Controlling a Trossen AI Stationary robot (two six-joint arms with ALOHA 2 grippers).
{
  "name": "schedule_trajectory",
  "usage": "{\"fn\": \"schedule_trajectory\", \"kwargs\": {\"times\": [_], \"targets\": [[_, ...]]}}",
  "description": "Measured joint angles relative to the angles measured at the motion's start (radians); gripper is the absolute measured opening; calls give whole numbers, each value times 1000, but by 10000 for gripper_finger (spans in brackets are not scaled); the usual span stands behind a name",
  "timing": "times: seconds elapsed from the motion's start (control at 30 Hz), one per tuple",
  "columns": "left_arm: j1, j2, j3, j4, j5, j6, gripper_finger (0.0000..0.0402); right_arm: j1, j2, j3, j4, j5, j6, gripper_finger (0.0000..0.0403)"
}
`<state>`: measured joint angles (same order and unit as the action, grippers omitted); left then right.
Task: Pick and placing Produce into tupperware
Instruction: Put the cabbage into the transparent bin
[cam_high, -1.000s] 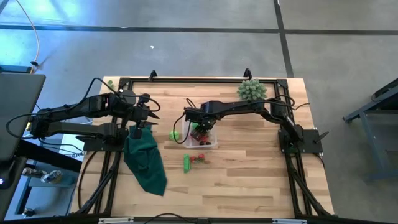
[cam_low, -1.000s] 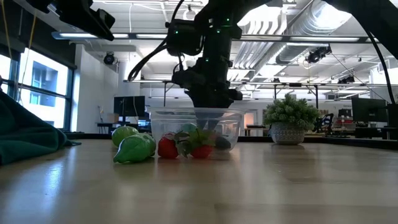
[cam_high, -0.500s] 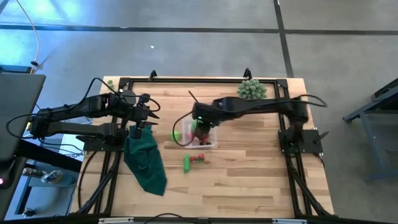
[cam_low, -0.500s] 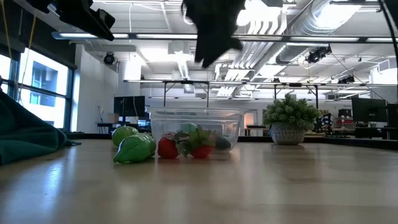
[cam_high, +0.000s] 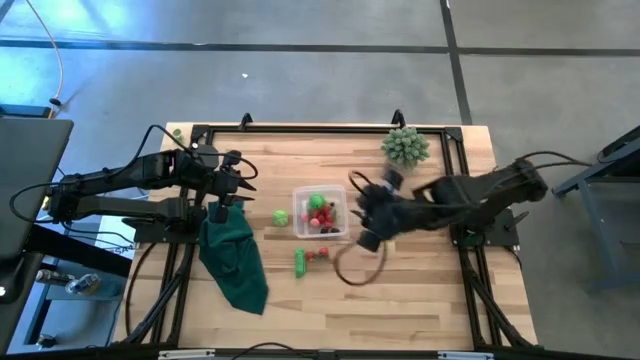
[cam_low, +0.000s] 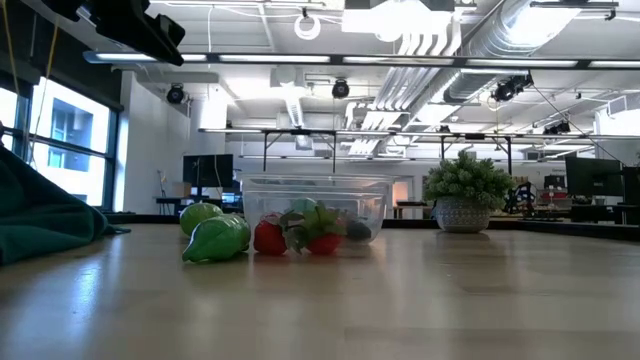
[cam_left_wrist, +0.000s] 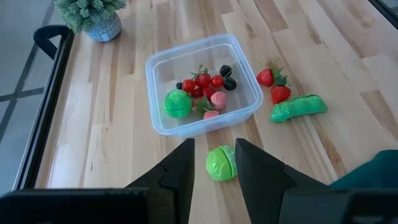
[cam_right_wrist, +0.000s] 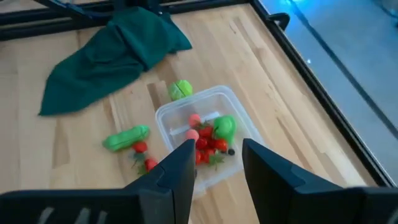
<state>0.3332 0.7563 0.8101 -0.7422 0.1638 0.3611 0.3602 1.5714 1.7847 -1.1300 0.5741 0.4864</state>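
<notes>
The tupperware (cam_high: 321, 213) sits near the middle of the table (cam_high: 420, 290), and the high view shows only a jumble of green and red inside it. The left wrist view sorts that out: a round green piece (cam_left_wrist: 177, 103), several small red pieces (cam_left_wrist: 203, 81), two pink ones (cam_left_wrist: 217, 99) and three dark berries (cam_left_wrist: 227, 71) lie in the container. Outside it, a green cabbage-like ball (cam_left_wrist: 220, 163) rests just beside one wall, and two strawberries (cam_left_wrist: 272, 85) with a long green pod (cam_left_wrist: 297, 107) lie near another side. The right gripper (cam_high: 368, 218) hangs above the table beside the tupperware, blurred from above; its own wrist view shows the fingers (cam_right_wrist: 179, 167) narrowly parted with nothing between them. The left gripper (cam_high: 238, 185) waits over the table's left edge, above the dark green cloth (cam_high: 236, 258), its fingers (cam_left_wrist: 180, 167) likewise slightly apart and empty. The low view shows the left gripper but not the right, and it does show the pod (cam_low: 216, 240) and strawberries (cam_low: 269, 236) standing in front of the clear container wall (cam_low: 370, 205), and the potted plant (cam_low: 466, 194) off to one side.
</notes>
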Motion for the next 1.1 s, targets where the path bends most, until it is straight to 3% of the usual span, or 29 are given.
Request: {"fn": "schedule_trajectory", "kwargs": {"times": [0.3,0.43,0.53,0.63,0.83,1.1], "targets": [[0,0,0,0,0,0,106,191,-34,0,-225,163,169,124],[0,0,0,0,0,0,106,243,-34,0,-165,167,142,124],[0,0,0,0,0,0,106,261,-23,0,-2,150,8,124],[0,0,0,0,0,0,106,245,-4,0,191,48,-186,124],[0,0,0,0,0,0,106,116,35,0,457,-316,-506,124],[0,0,0,0,0,0,106,-156,-20,-2,372,-643,-605,124]]}}
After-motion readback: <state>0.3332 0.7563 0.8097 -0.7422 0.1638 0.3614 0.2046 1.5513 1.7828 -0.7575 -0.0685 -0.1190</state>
